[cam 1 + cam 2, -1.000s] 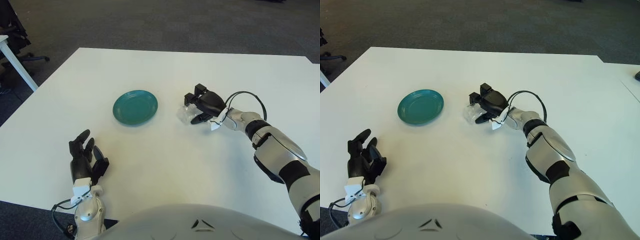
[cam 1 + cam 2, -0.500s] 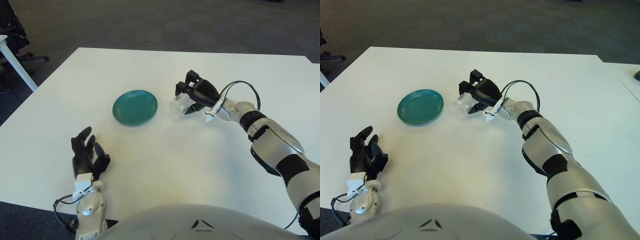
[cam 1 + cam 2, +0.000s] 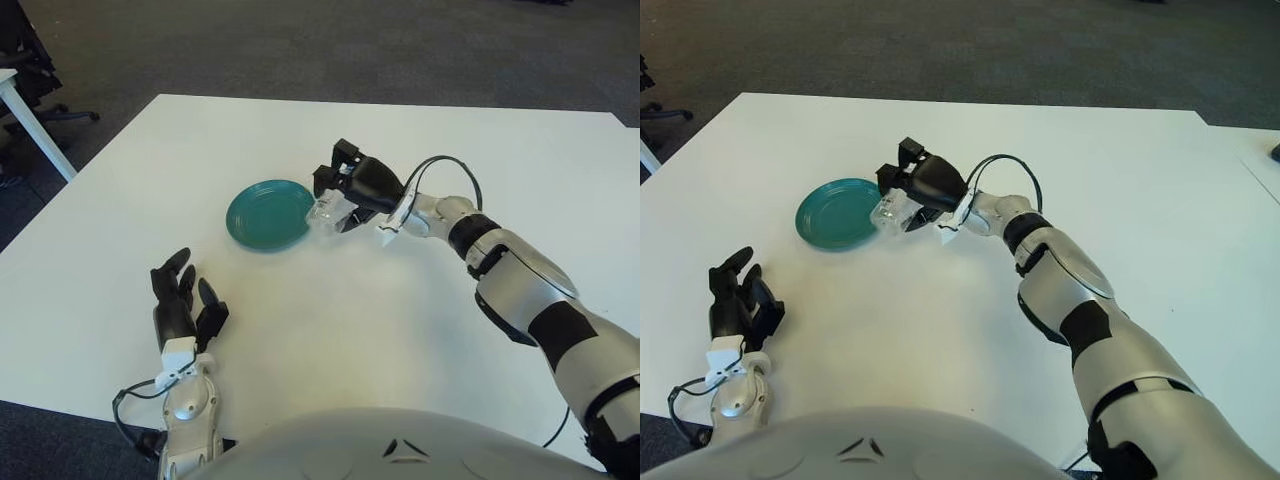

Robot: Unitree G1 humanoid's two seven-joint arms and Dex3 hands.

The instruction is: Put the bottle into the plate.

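A small clear bottle [image 3: 327, 209] is held in my right hand [image 3: 352, 190], whose black fingers are curled around it. The bottle hangs just above the right rim of the teal plate [image 3: 262, 215], which lies on the white table. The same bottle [image 3: 890, 212] shows at the plate's [image 3: 835, 212] right edge in the right eye view. My left hand [image 3: 183, 310] shows near the table's front left edge, fingers spread and holding nothing.
The white table [image 3: 330, 310] stretches wide around the plate. A white desk leg [image 3: 35, 130] and an office chair base [image 3: 60, 115] stand off the far left side on dark carpet.
My right hand has carried the bottle leftward, from well right of the plate to its right rim. The left hand has shifted slightly.
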